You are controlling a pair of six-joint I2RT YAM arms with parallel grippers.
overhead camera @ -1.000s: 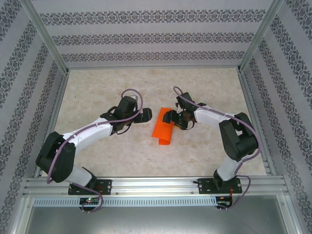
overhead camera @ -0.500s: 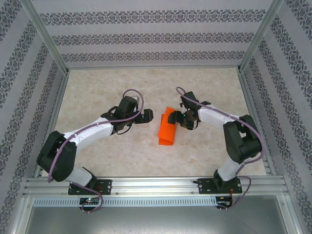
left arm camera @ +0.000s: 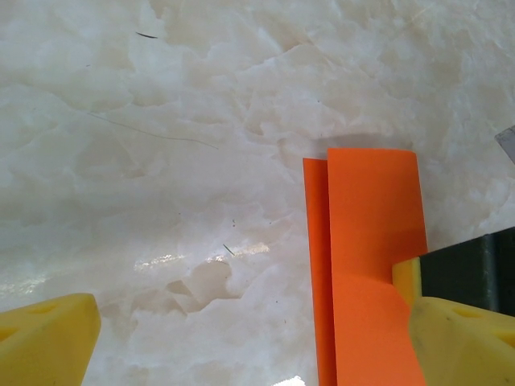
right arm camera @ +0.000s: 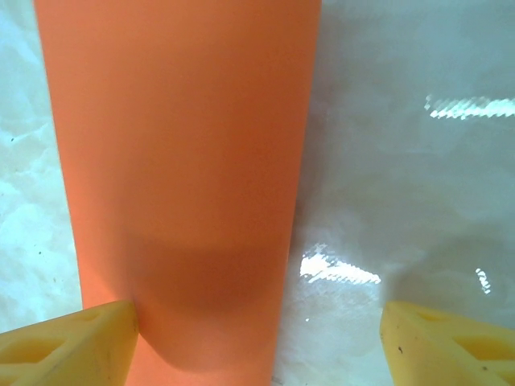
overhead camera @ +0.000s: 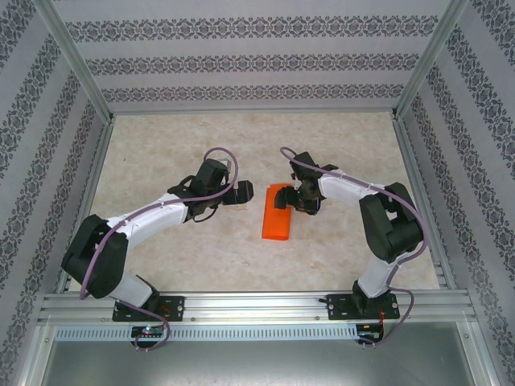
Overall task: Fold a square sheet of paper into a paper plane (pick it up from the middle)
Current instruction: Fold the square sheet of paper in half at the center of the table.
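Note:
The square sheet of paper (overhead camera: 277,221) is bright orange and lies on the table folded into a narrow strip. In the left wrist view the paper (left arm camera: 370,257) shows two layers with one edge offset. My left gripper (overhead camera: 246,193) is open just left of the strip's far end. The strip lies inside its span (left arm camera: 249,346), close to the right finger (left arm camera: 463,338). My right gripper (overhead camera: 283,195) is open over the strip's far end. The paper (right arm camera: 181,161) runs between its fingertips (right arm camera: 257,346), next to the left finger (right arm camera: 68,346).
The marble-patterned table (overhead camera: 161,145) has bare room on every side of the strip. Patterned walls and aluminium posts (overhead camera: 76,60) close in the left, back and right. A metal rail (overhead camera: 257,305) carries both arm bases at the near edge.
The right gripper has opened wider and shifted a little over the strip's far end. The strip, earlier tilted and curled, now lies straighter and flatter. The left arm has barely moved.

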